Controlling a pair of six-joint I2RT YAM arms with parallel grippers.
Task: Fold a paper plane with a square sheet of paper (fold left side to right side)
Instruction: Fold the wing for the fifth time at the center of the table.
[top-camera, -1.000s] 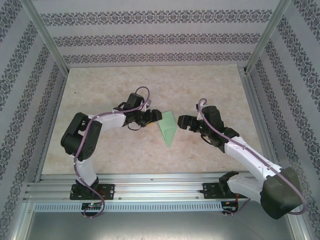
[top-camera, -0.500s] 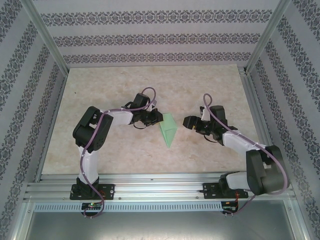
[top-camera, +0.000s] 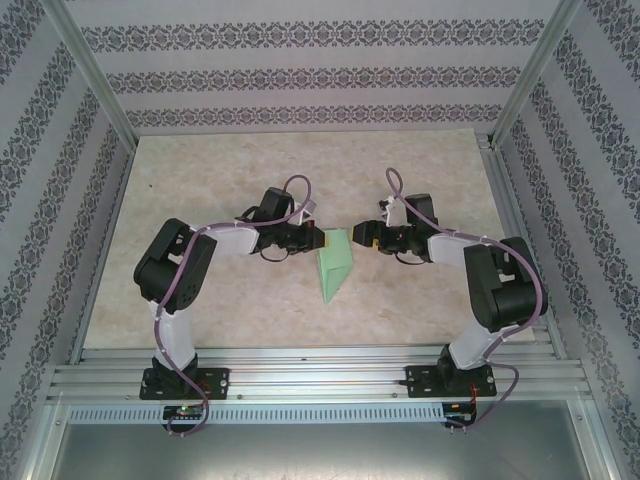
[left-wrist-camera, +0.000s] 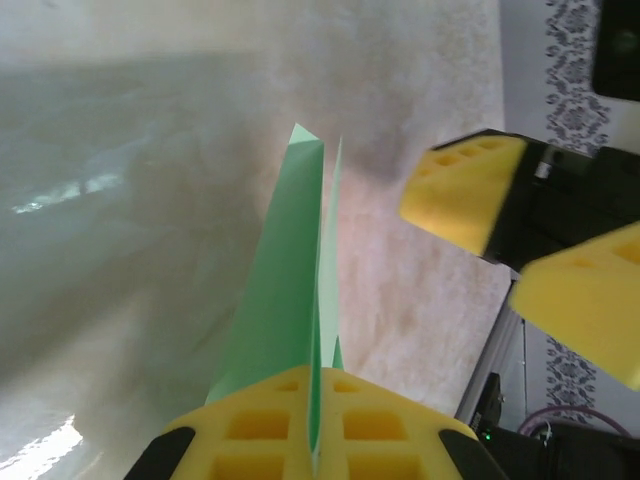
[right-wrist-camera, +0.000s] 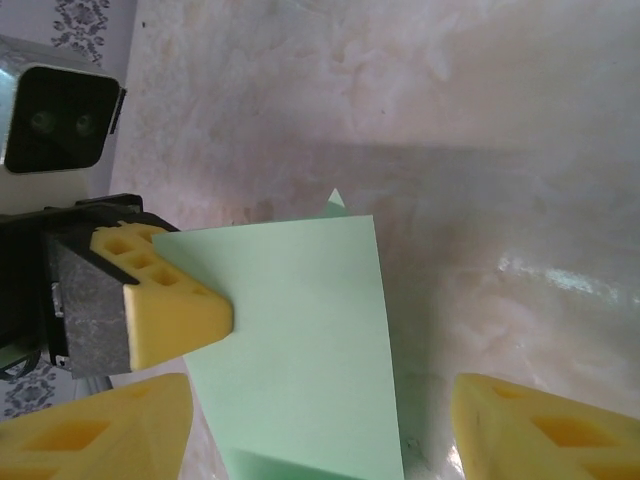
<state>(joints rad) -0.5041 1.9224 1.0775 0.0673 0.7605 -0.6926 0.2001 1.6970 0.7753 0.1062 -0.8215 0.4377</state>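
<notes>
Right gripper (top-camera: 362, 236) swung in close, jaws apart beside paper plane (top-camera: 333, 268). Left gripper (top-camera: 317, 240) now clamped on its left edge. Keep clamp firm, carry edge rightward evenly.

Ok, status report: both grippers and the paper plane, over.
Left gripper shut on the paper plane, at its edge. Right gripper open, close beside the plane, not gripping. Nothing blocking either gripper.
</notes>
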